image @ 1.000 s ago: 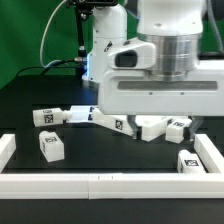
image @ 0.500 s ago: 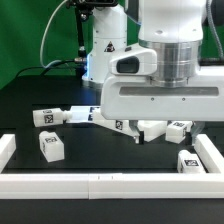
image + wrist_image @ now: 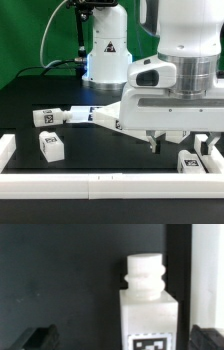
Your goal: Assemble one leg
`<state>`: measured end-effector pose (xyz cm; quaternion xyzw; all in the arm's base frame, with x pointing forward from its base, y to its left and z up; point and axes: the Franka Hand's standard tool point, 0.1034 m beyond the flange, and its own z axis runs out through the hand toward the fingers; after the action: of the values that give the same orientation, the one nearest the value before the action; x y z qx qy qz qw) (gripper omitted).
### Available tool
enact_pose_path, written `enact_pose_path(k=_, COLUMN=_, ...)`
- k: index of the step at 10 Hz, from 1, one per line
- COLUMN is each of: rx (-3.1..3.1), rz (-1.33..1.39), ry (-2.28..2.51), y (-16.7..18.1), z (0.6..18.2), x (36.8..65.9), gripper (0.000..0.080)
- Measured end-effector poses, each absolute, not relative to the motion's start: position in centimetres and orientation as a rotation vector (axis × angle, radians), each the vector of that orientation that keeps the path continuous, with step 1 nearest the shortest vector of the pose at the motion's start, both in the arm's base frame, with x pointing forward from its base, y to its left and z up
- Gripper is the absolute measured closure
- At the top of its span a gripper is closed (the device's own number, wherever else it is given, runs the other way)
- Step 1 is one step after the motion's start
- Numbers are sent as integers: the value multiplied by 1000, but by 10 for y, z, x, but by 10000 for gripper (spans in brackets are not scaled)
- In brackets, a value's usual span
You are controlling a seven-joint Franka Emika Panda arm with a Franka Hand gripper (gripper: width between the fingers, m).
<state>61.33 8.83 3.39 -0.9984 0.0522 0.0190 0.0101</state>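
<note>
My gripper (image 3: pixel 181 147) is open and hangs low at the exterior view's right, just above a white leg (image 3: pixel 188 161) with a black-and-white tag. In the wrist view that leg (image 3: pixel 148 308) lies between my dark fingertips (image 3: pixel 40 339) without touching them, nearer one finger, with its knobbed screw end pointing away and its tag near my gripper (image 3: pixel 124 341). Another leg (image 3: pixel 50 147) stands at the front left and a third (image 3: pixel 44 117) further back. The flat white tabletop (image 3: pixel 95 117) lies behind, partly hidden by my hand.
A low white rail (image 3: pixel 100 184) runs along the front, with side rails at the left (image 3: pixel 5 150) and right (image 3: pixel 214 152). The robot base (image 3: pixel 105 50) stands at the back. A white strip (image 3: pixel 210 269) borders the leg in the wrist view.
My gripper has moved to the exterior view's right and lower, and now hangs over the right front leg. It partly hides the leg and the tabletop corner that showed behind it before.
</note>
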Motion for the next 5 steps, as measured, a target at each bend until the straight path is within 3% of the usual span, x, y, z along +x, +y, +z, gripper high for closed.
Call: enact_pose_path(k=5, rx=-3119, rz=36, ry=164, y=90, z=23, x=614, gripper=150)
